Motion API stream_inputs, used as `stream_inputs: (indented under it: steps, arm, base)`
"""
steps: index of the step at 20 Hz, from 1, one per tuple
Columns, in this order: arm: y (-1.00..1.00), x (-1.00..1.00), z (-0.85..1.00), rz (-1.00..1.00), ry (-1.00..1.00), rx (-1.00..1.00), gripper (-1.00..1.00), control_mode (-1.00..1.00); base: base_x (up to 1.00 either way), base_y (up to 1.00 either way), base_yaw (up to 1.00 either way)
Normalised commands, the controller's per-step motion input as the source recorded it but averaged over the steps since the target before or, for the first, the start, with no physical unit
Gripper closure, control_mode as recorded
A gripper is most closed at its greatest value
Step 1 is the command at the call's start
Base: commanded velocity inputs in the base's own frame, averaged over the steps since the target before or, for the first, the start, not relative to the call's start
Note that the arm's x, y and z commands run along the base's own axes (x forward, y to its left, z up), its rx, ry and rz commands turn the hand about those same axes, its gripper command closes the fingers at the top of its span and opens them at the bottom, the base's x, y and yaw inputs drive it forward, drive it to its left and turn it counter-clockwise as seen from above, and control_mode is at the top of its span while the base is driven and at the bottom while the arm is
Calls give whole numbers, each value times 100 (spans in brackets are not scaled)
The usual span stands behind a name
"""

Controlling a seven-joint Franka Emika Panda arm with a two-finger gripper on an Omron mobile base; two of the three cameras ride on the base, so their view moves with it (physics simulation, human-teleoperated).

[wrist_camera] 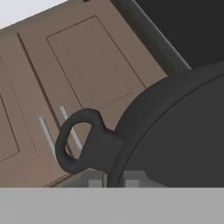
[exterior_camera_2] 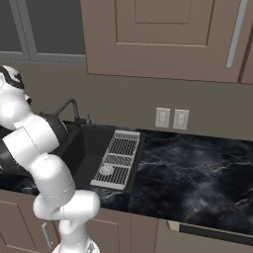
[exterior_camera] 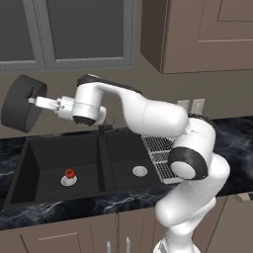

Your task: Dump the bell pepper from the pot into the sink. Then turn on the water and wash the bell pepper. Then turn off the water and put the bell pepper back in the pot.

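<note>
The dark pot (exterior_camera: pixel 20 106) hangs on its side in the air above the counter, up and left of the sink's left basin. My gripper (exterior_camera: pixel 35 100) is shut on its rim. In the hand view the pot's wall (wrist_camera: pixel 179 131) and its loop handle (wrist_camera: pixel 81 140) stand just past my gripper (wrist_camera: pixel 113 180), whose tips clamp the rim edge. The red bell pepper (exterior_camera: pixel 69 173) rests on the silver drain of the left basin of the black sink (exterior_camera: pixel 44 150). The sink's right basin (exterior_camera_2: pixel 88 144) also shows in the right base view.
A dark faucet (exterior_camera: pixel 105 127) stands behind the divider, its curved spout (exterior_camera_2: pixel 70 105) visible from the right. A silver wire rack (exterior_camera: pixel 159 154) lies over the sink's right edge. Black marble counter (exterior_camera_2: pixel 197 168) stretches right, below two wall outlets (exterior_camera_2: pixel 171 118). Cabinets hang overhead.
</note>
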Motion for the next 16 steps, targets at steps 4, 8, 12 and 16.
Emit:
stream_inputs:
  steps: [4, 8, 12, 16]
  arm:
    - [0, -62, 52, -7, 0, -21, 100, -100]
    - [0, -36, 43, -8, 0, -30, 100, -100]
    - [-9, -8, 30, -12, 0, -34, 100, -100]
    - [-24, 0, 15, -14, 0, -35, 100, -100]
  base:
    - [0, 0, 0]
    - [0, 0, 0]
    - [0, 0, 0]
    - [0, 0, 0]
